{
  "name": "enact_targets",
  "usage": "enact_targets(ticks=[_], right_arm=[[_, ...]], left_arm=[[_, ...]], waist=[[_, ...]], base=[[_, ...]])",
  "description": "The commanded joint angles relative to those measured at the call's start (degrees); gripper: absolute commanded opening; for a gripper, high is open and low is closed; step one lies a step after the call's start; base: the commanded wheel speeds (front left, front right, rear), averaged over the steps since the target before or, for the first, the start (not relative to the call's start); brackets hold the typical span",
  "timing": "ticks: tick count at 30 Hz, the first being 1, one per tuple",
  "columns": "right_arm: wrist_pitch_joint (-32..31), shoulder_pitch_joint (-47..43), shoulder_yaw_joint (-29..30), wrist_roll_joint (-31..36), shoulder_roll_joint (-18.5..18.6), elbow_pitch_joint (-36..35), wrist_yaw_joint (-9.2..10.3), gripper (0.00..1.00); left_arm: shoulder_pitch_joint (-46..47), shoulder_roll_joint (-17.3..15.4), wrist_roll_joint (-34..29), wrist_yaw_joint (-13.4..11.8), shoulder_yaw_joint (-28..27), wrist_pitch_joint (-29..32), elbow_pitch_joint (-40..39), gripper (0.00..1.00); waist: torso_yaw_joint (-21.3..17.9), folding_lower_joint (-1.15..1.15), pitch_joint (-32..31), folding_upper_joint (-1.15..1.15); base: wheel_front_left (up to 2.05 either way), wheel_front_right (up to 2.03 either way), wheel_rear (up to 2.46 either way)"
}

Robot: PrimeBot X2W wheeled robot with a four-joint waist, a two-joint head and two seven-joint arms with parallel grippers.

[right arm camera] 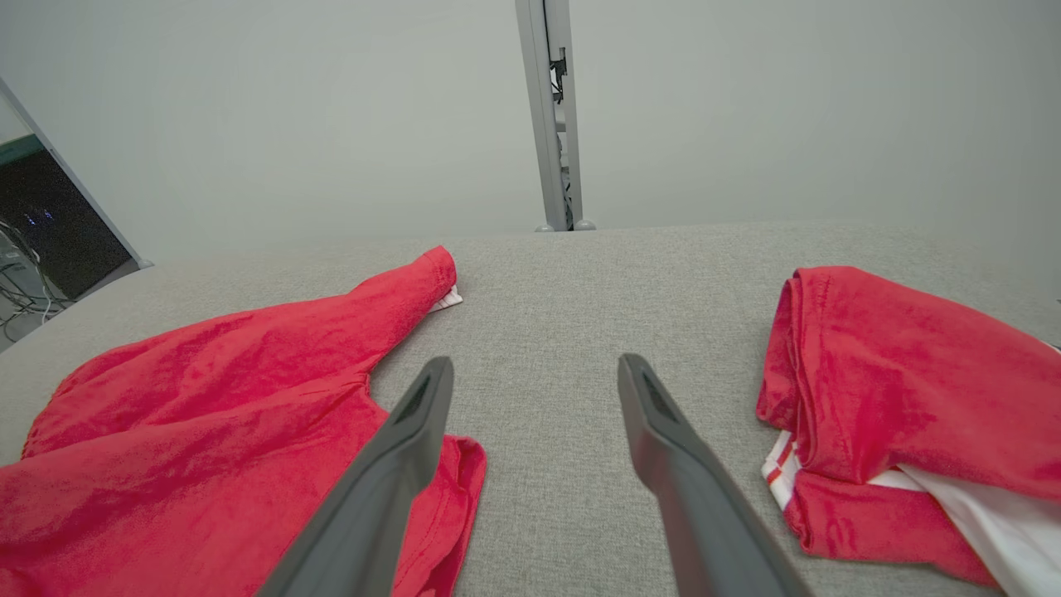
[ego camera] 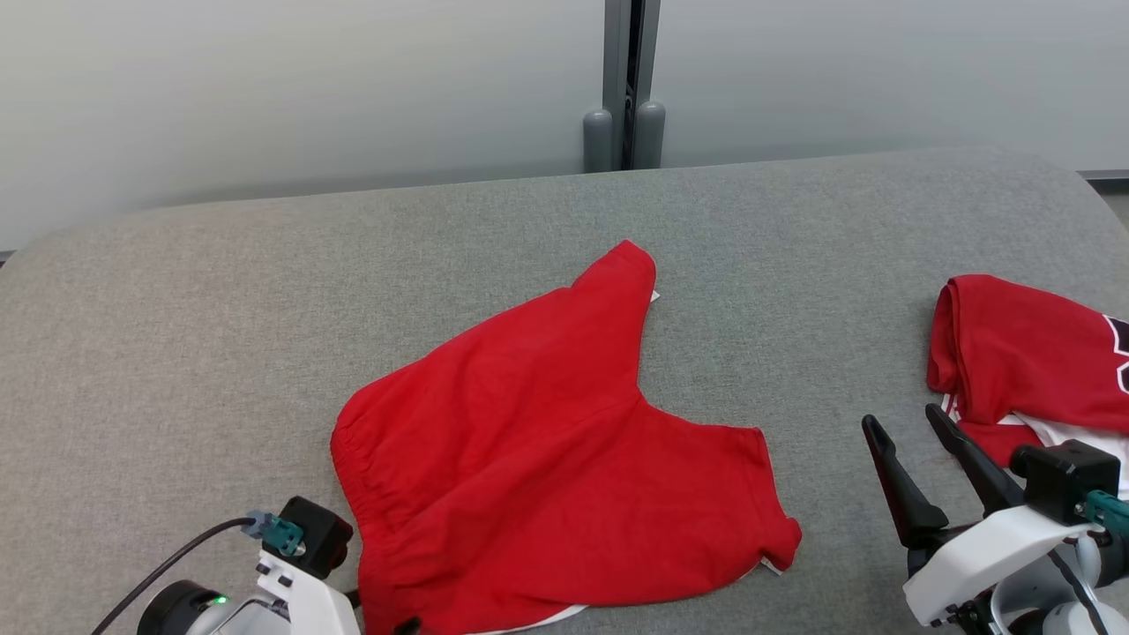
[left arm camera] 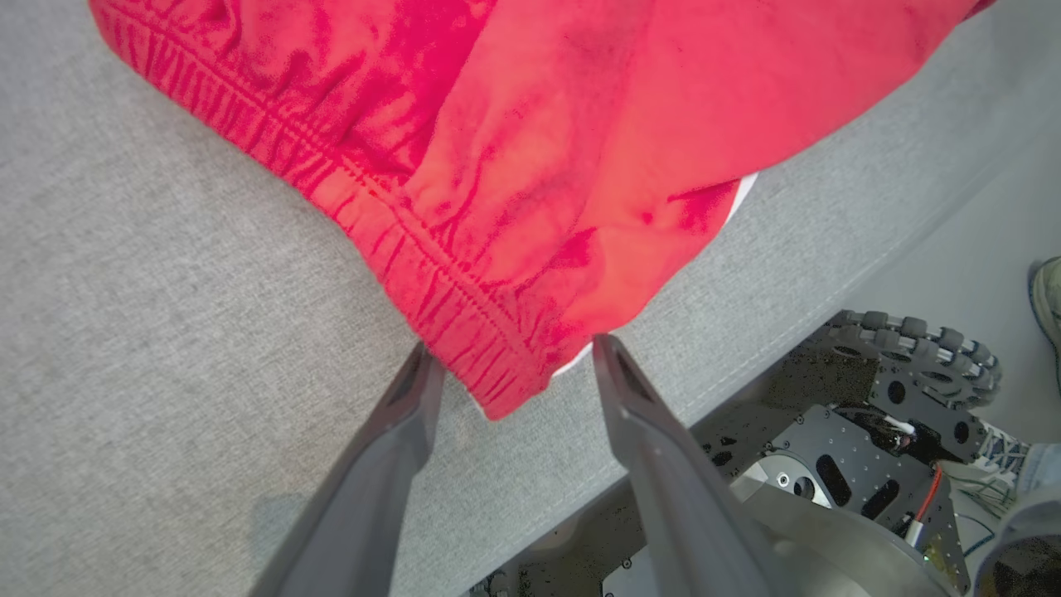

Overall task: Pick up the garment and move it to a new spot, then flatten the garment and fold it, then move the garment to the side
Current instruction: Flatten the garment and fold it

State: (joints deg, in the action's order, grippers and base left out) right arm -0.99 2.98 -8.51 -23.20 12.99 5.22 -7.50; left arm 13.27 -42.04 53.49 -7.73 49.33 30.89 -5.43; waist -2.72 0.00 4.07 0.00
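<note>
The garment (ego camera: pixel 529 423) is a pair of red shorts lying spread on the grey padded table (ego camera: pixel 176 309), one leg pointing to the far side, the waistband at the near left. In the left wrist view my left gripper (left arm camera: pixel 512 347) is open, its two fingertips either side of the waistband's corner (left arm camera: pixel 497 373) near the table's front edge; the cloth is not pinched. The left arm's wrist (ego camera: pixel 300 564) shows at the lower left of the head view. My right gripper (ego camera: pixel 903 420) is open and holds nothing, hovering right of the shorts (right arm camera: pixel 207 398); its fingers (right arm camera: pixel 414 448) point to the far side.
A second red garment with white trim (ego camera: pixel 1032 353) lies folded at the table's right end, close to my right gripper. Past the table's front edge are my wheeled base (left arm camera: pixel 912 332) and a person's shoe (left arm camera: pixel 1048 298). A grey post (ego camera: pixel 624 88) stands behind the table.
</note>
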Motion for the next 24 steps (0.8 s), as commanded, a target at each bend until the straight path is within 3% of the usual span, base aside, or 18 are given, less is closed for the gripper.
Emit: enact_targets(ticks=[1,6,8,13,18,22,23,24], right_arm=[[-0.1,0.1,-0.1,-0.2,0.3,0.4,0.01,1.00],[-1.0,0.7,-1.4,-0.6,0.6,1.2,0.00,1.00],[-2.3,1.3,-3.0,-1.2,0.9,2.2,0.01,1.00],[-9.3,2.1,-6.7,-3.9,2.1,6.4,0.00,1.00],[-14.5,2.3,-7.5,-6.4,2.4,9.3,0.00,1.00],[-16.6,2.0,-7.5,-7.3,2.3,10.2,0.00,1.00],[-16.5,2.0,-7.5,-7.4,2.2,10.2,0.01,0.75],[-16.4,2.0,-7.4,-7.5,2.2,10.1,0.00,0.32]], left_arm=[[-0.5,0.2,-0.4,-1.0,-1.2,-2.1,-1.0,1.00],[-1.8,-0.5,-2.0,-4.7,-4.0,-7.0,-3.6,1.00],[-2.4,-0.7,-3.4,-7.5,-5.9,-10.3,-5.1,1.00],[-3.7,1.5,-5.9,-12.8,-9.0,-17.5,-8.3,1.00],[-4.5,4.5,-7.9,-14.9,-9.3,-22.4,-7.7,1.00],[-4.5,6.2,-8.3,-14.5,-8.5,-24.0,-6.2,1.00],[-4.5,6.5,-8.2,-14.3,-8.4,-24.1,-5.7,1.00],[-4.4,6.8,-8.2,-14.1,-8.2,-24.4,-5.4,1.00]], waist=[[0.1,0.00,-0.4,0.00],[0.9,0.00,-1.1,0.00],[1.5,0.00,-1.2,0.00],[4.0,0.00,-1.2,0.00],[6.4,0.00,-0.8,0.00],[7.7,0.00,-0.6,0.00],[8.0,0.00,-0.6,0.00],[8.3,0.00,-0.6,0.00]], base=[[0.00,0.00,0.00],[0.00,0.00,0.00],[0.00,0.00,0.00],[0.00,0.00,0.00],[0.00,0.00,0.00],[0.00,0.00,0.00],[0.00,0.00,0.00],[0.00,0.00,0.00]])
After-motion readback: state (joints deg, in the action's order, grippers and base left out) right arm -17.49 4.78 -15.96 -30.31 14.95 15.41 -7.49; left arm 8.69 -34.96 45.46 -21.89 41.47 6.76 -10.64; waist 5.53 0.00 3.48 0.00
